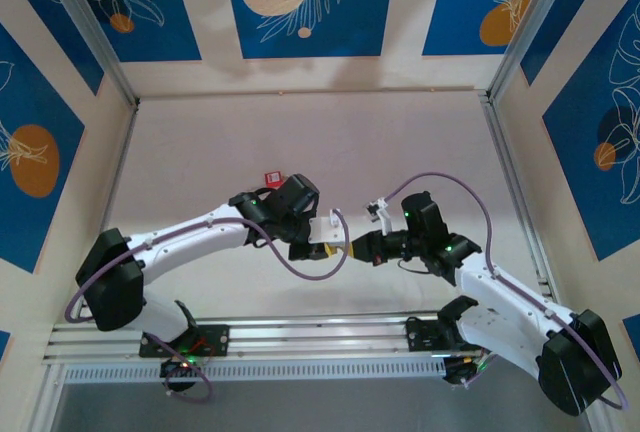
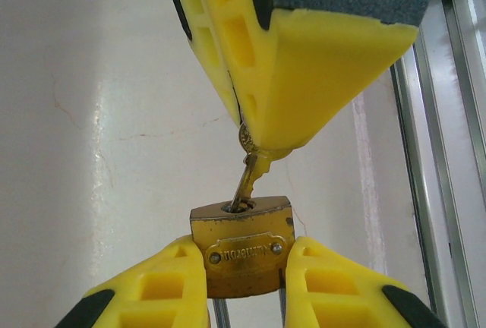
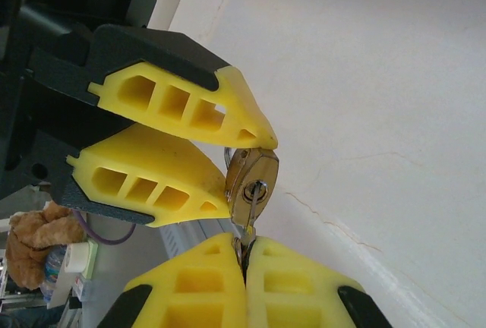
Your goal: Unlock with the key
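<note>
You're looking at one key (image 2: 247, 180), one padlock (image 2: 243, 229) and two tools, and both tools are meeting at the padlock. Your left tool (image 2: 244, 267) is clamping the padlock's body from both sides, with the pale surface (image 2: 91, 115) behind it. Your right tool (image 3: 244, 246) is pinching the key's head, its fingers pressed together just beside the padlock's keyhole face.

The left wrist view is giving you the key side-on. Its blade is sitting in the keyhole, and its long axis is running from the right tool's tips into the padlock, leaning a little off square. The right wrist view is showing you that same face nearly end-on, so the keyhole is reading as a dark slot and the key's length is foreshortened.

The top view is also giving you one small red object (image 1: 270, 180) beyond the padlock, on the far side of the left arm.
</note>
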Motion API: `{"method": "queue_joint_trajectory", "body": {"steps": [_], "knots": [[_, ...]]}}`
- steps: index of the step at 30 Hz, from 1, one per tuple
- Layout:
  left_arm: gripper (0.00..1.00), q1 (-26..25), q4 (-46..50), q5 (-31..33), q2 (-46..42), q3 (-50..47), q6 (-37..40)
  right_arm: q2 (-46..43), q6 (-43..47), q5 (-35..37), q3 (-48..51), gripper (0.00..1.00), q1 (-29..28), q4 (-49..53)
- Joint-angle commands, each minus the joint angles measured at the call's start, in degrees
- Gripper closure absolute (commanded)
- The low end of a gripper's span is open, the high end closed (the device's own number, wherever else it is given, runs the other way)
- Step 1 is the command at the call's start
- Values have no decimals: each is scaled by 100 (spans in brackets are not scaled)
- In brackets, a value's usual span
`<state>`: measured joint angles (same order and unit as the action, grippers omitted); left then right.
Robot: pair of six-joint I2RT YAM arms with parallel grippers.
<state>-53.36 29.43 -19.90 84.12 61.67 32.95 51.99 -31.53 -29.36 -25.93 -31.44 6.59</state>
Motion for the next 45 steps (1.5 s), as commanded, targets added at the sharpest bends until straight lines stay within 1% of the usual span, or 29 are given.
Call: {"method": "queue_joint_trajectory", "body": {"steps": [1,12,17,27,32,37,42,45], "knots": [[84,-199,-842,-1018,-71,500,-50,201,132,308,-81,100,-49,-123],[85,-260,-1056,-1209,-123,502,-188,347,129,12,-21,100,-21,-593],[85,-261,-1153,-1251,-232,453,-207,377,163,-19,26,100,37,-619],[85,-253,-1476,-936,-382,204,-32,228,263,414,27,100,51,-362],[85,-253,-1577,-667,-421,83,225,-50,230,837,95,100,41,-347],[85,-254,-1878,-569,-454,-166,426,-107,294,739,46,100,40,-369],[85,-256,-1651,-555,-353,-66,546,-70,307,691,51,100,31,-376],[86,-258,-1407,-340,-238,29,622,-153,257,824,99,100,29,-299]]}}
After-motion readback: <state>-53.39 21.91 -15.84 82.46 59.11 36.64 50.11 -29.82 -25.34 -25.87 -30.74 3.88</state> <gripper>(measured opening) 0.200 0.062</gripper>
